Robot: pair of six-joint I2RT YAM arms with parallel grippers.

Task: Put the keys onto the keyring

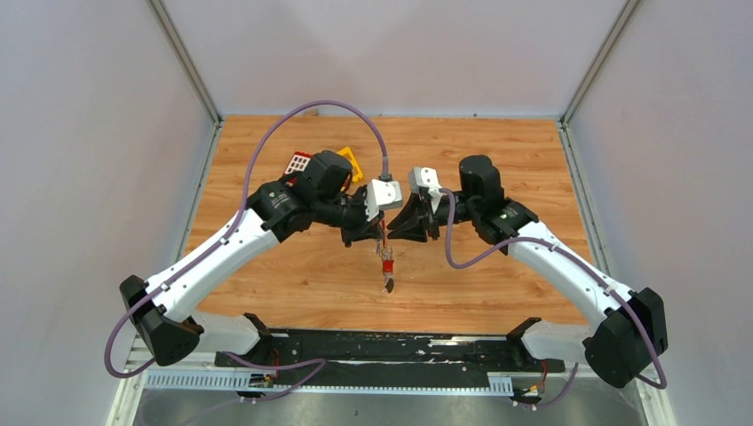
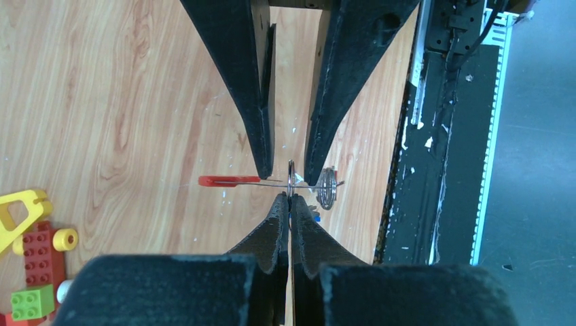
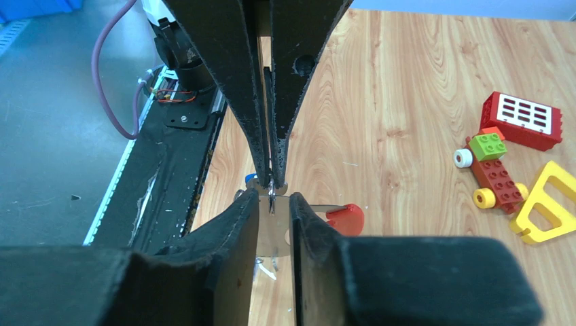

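Left gripper was clamped tight on the keyring wire loop. Right gripper straddled it, slightly apart, couldn't tell if it gripped tbh. Red-headed key ran front to back, head pointing to the back, over the table.

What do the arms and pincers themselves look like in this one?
Both arms have white link shells with black joints and bases: left arm, right arm. A purple cable loops above the left; a second cable hangs beside the right. The left pincer and right pincer each have two black tapered fingers.
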